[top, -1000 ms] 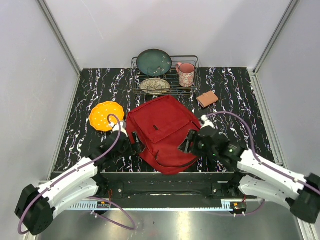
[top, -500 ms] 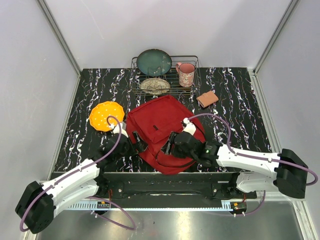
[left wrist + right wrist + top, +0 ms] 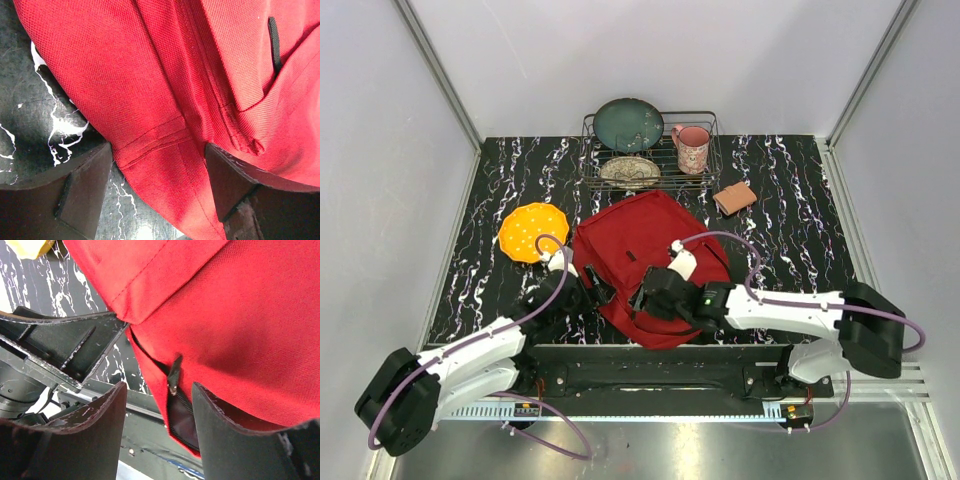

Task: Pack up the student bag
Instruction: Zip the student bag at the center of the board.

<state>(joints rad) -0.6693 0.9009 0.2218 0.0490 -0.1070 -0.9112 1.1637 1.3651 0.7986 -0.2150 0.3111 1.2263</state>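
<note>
The black marbled table (image 3: 790, 180) is carrying everything. The student bag (image 3: 640, 240), a red fabric backpack, is lying flat at the table's middle, reaching toward the near edge, with its front pocket facing up. A wire dish rack (image 3: 670, 178) is standing behind it, holding a green plate (image 3: 628, 124) on edge, a patterned dish (image 3: 629, 171) and a pink mug (image 3: 692, 148).

The left gripper (image 3: 157, 155) is hovering at the bag's left edge, its jaws standing wide with a stitched seam of red fabric lying between them, not clamped. The right gripper (image 3: 159, 390) is reaching over the bag's near part, its jaws parted and gripping nothing, framing the black zipper pull (image 3: 174, 374) without touching it.

An orange plate (image 3: 533, 232) is sitting left of the bag. A small brown block (image 3: 735, 198) is lying to the bag's right rear.
</note>
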